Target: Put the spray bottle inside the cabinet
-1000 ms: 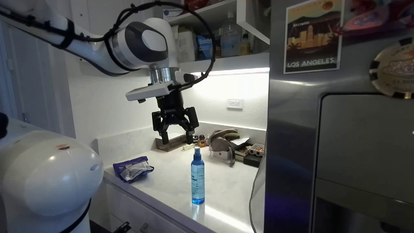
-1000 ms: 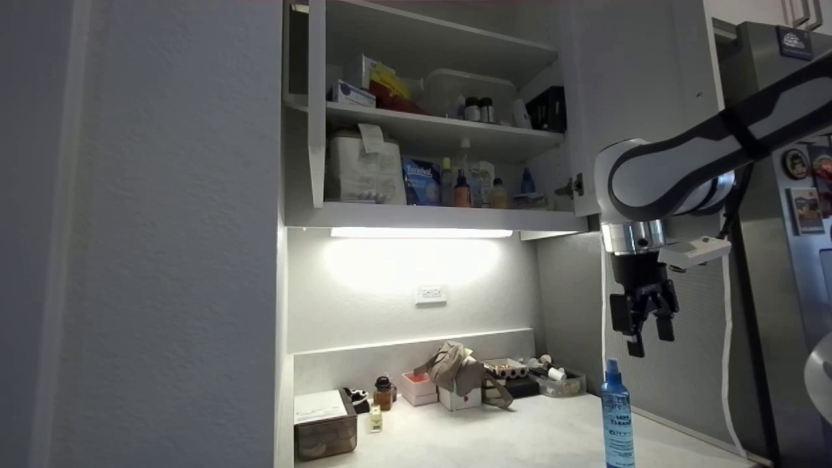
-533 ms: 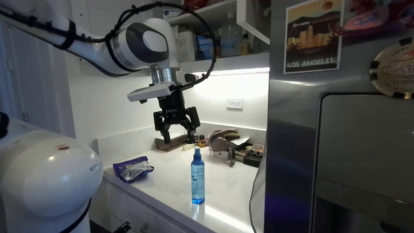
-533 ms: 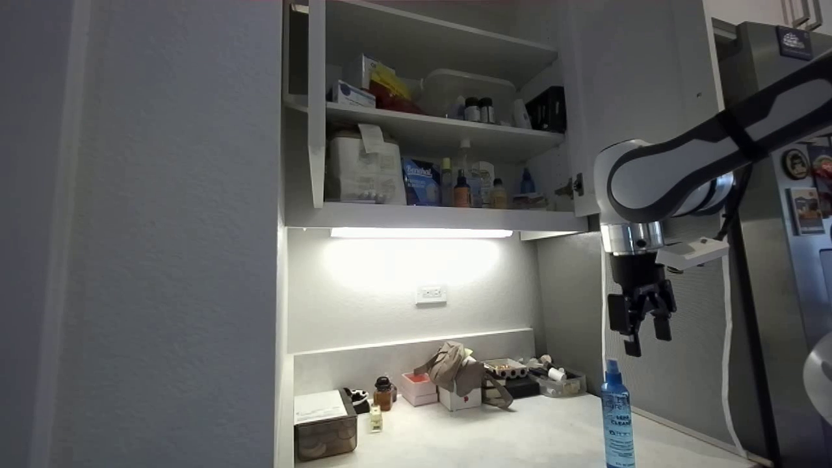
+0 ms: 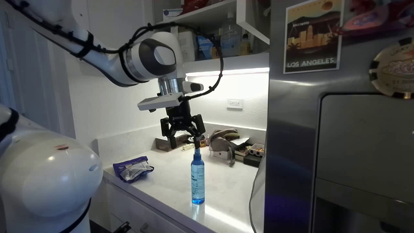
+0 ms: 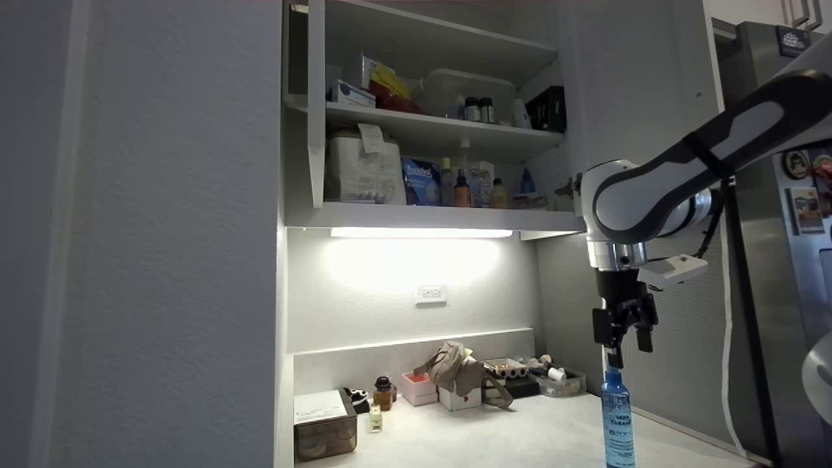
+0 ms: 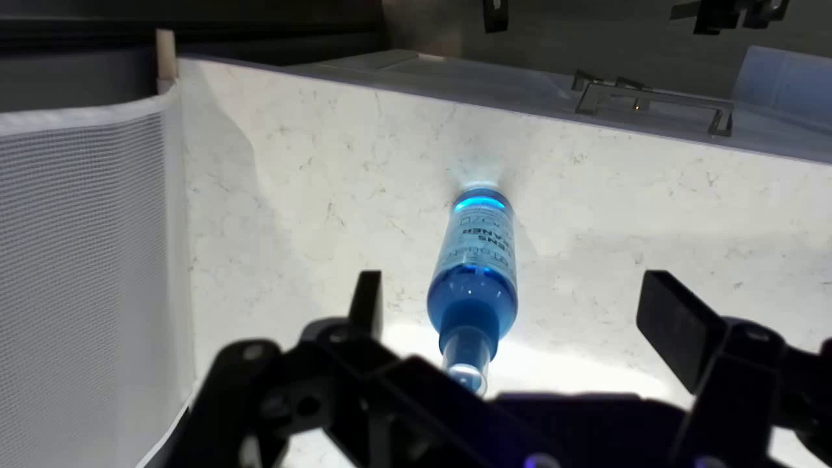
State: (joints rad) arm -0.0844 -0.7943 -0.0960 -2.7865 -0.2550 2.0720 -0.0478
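Observation:
The spray bottle (image 5: 198, 181), slim and translucent blue with a narrow top, stands upright on the white counter. It also shows in another exterior view (image 6: 617, 422), cut off at the bottom edge. My gripper (image 5: 185, 144) is open and empty, pointing down just above the bottle top; one fingertip overlaps the nozzle in both exterior views. In the wrist view the bottle (image 7: 478, 253) appears between the spread fingers (image 7: 515, 302), closer to the left finger, its nozzle tip partly hidden. The white cabinet (image 6: 422, 216) hangs open at the back, with boxes and bottles on its shelves.
A purple packet (image 5: 132, 168) lies on the counter. A box (image 6: 325, 435), a brown bag (image 6: 448, 367) and small trays line the back. The steel refrigerator (image 5: 297, 129) and a mesh side panel (image 7: 84, 273) border the counter. An open cabinet door (image 6: 640, 97) hangs near the arm.
My gripper has moved down toward the bottle top, shifting right in one exterior view and left in another. It stays open. The bottle has not moved.

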